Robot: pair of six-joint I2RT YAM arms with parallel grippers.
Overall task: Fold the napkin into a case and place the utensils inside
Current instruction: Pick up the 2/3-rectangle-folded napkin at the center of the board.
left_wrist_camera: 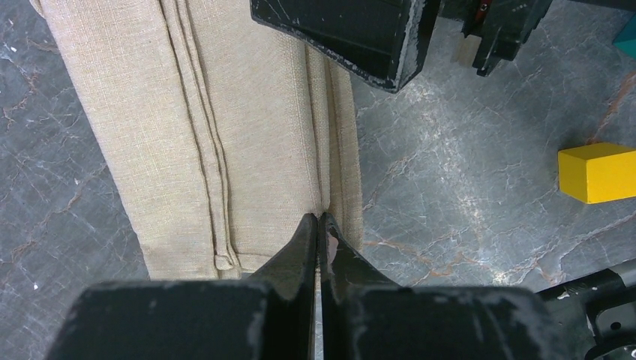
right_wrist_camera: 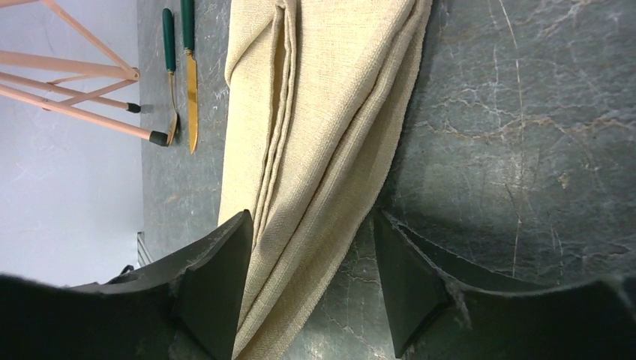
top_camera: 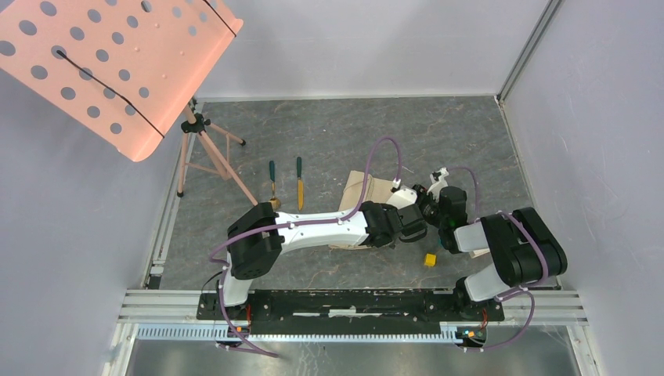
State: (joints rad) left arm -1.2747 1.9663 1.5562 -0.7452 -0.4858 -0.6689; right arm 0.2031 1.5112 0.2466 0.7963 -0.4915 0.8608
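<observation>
- The napkin (top_camera: 366, 188) lies on the desk (top_camera: 329, 133) as a long narrow strip of several layers, partly under the left forearm in the top view.
- The left gripper (left_wrist_camera: 319, 225) has its jaws clenched. Their tips sit at the strip's near end, right on a lengthwise crease. I cannot tell whether any cloth is nipped between them.
- The right gripper (right_wrist_camera: 311, 225) has its jaws released and spread wide, one on each side of a long edge of the strip, with cloth lying in the gap.
- The key relation is that the strip's long axis runs straight ahead from each pair of jaws, in line with the gap rather than across it. Any next fold probably has to turn over that axis or along it.
- The spoon (top_camera: 272, 182) and the knife (top_camera: 299, 186) lie side by side on the left of the napkin, roughly parallel to it and well apart from both jaws.
- I judge the left arm better placed for the utensils, since they lie on its side.
</observation>
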